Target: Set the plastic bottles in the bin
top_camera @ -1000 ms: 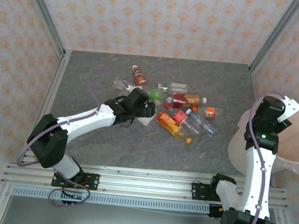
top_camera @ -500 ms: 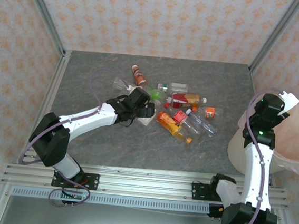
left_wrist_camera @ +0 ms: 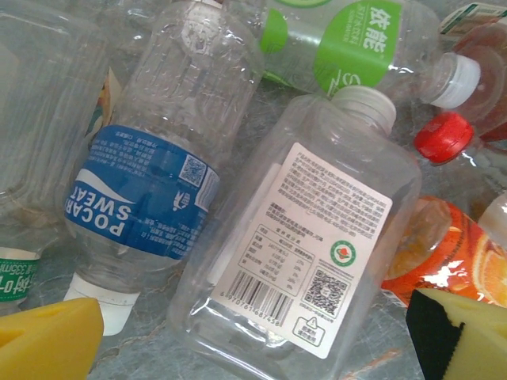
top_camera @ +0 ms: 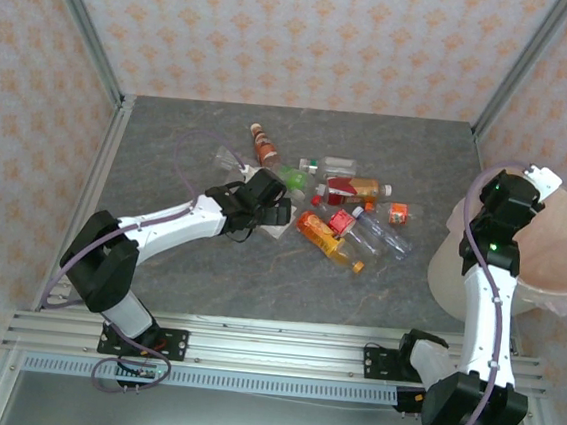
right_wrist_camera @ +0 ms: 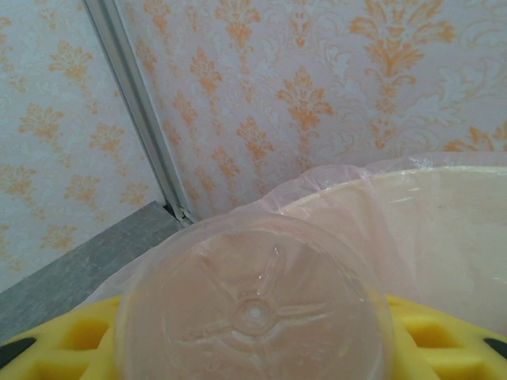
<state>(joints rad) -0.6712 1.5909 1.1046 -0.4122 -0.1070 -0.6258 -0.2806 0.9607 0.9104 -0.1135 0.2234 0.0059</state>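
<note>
Your right end effector (top_camera: 539,183), clamped on a clear bottle (right_wrist_camera: 253,309), has edged farther over the bin (top_camera: 445,273) rim; release looks near. Your left end effector (left_wrist_camera: 253,348) hangs spread above bottles (top_camera: 349,214) piled on the table (top_camera: 170,141).

left hand (left_wrist_camera: 253,342) spread wide; right hand (right_wrist_camera: 253,348) clamped

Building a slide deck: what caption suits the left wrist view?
Open left tool poised over a clear white-labelled bottle beside a blue-labelled bottle.
</note>
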